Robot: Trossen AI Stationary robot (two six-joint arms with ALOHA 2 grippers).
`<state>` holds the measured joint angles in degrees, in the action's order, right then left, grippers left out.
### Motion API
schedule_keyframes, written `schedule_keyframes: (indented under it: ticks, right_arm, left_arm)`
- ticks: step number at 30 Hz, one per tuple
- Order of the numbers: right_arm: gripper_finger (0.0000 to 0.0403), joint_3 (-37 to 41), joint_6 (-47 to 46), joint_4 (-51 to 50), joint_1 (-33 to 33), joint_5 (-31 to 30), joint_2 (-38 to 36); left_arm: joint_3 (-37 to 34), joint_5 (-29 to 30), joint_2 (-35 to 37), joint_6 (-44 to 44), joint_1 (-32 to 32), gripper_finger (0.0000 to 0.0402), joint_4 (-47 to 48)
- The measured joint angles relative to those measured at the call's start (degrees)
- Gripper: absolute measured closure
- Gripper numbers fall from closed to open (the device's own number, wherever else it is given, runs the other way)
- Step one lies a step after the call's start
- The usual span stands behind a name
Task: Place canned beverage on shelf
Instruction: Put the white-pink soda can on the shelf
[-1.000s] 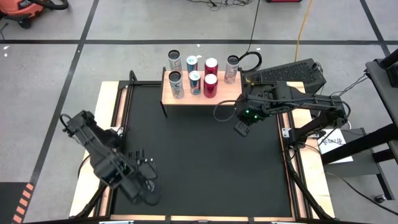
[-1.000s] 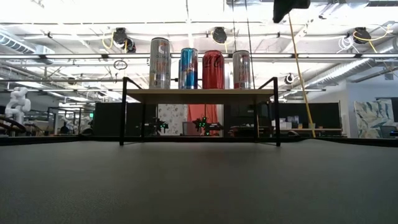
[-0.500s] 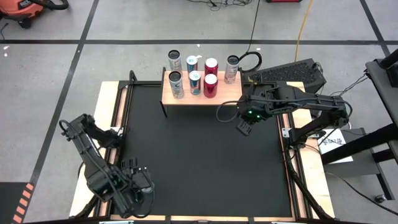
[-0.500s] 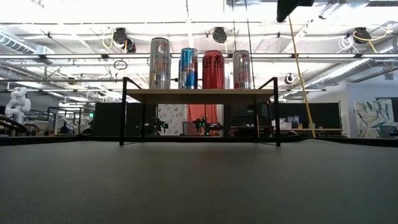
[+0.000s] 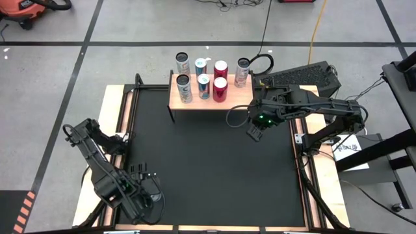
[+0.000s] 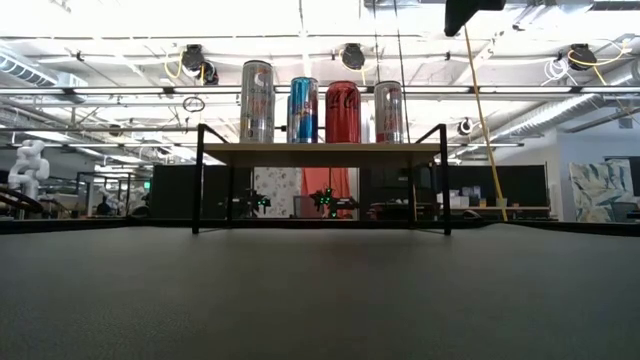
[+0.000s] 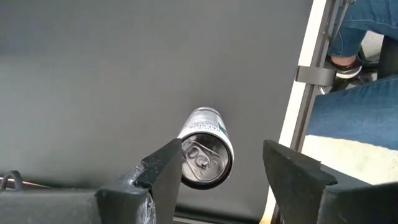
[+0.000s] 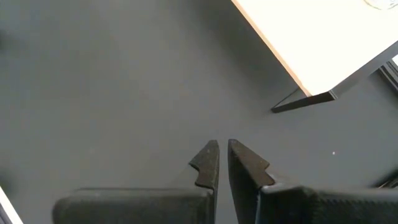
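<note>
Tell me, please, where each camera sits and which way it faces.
High: overhead, looking straight down; left arm, right arm, shelf.
Low: table height, level toward shelf; arm part at top.
Left wrist: past its fingers, down at a can.
Right wrist: past its fingers, at mat and shelf corner.
Shared: three views show the shelf.

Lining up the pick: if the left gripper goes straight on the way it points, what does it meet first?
The upright silver can on the black mat. The left gripper points down at its top, jaws open, with the can off-centre toward one jaw. Depth to it is unclear.
</note>
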<state>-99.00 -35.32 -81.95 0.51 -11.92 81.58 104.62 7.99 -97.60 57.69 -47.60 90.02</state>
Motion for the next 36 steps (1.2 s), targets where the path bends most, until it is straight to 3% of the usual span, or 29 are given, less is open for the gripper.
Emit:
schedule_keyframes:
  ticks: [17, 28, 36]
  right_arm:
    - [0.0386, 0.0, 1.5, 0.2, 0.0, -0.2, 0.0]
    - [0.0386, 0.0, -0.4, 0.2, 0.0, -0.3, 0.0]
    - [0.0385, 0.0, -0.1, 0.2, 0.0, -0.3, 0.0]
  left_arm:
    - [0.0, -4.2, 0.0, -1.7, 0.1, 0.0183, 0.0]
    - [0.0, -6.6, 0.0, -3.1, 1.5, 0.0133, 0.0]
    - [0.0, -4.8, 0.0, -2.3, 0.9, 0.0124, 0.0]
